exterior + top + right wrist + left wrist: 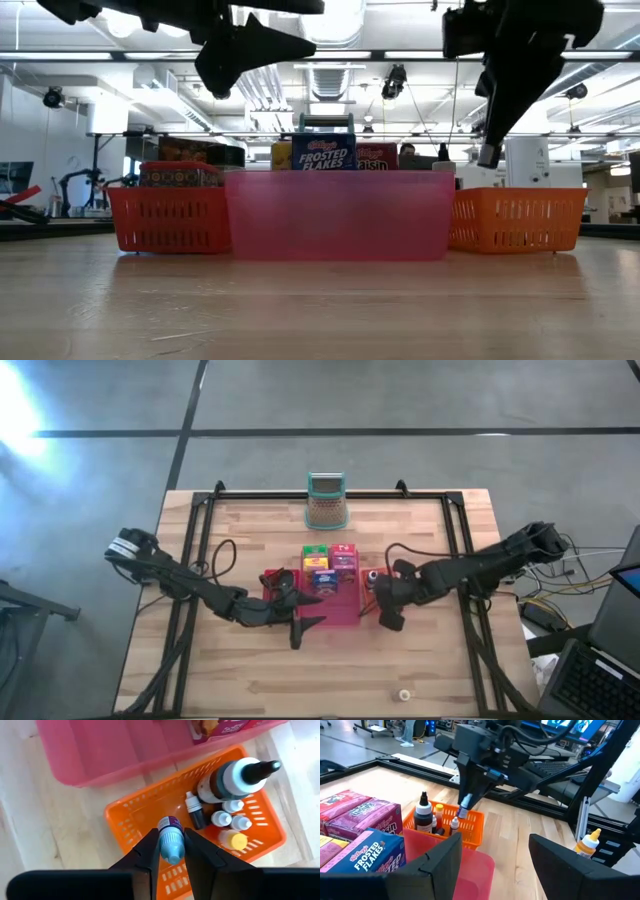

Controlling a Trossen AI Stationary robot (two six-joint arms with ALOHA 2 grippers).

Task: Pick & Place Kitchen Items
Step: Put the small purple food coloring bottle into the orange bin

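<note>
Right end effector [388, 622], high view: over orange tray's spot beside pink bin [340, 605] on wooden surface [250, 680]; left end effector [305, 622] at bin's other side.

Low view: cereal boxes [323, 152] upright inside pink bin, orange basket [515, 220] just beside.

Left wrist view: left end effector [495, 857] fingers apart, empty, above bin.

Right wrist view: right end effector [171, 851] clamped on small blue-capped dropper bottle [171, 840], hanging over orange basket holding other bottles [235, 777]. Bottle likely light, rigid plastic, slick; grip at cap-neck sensible, gentle squeeze.
</note>
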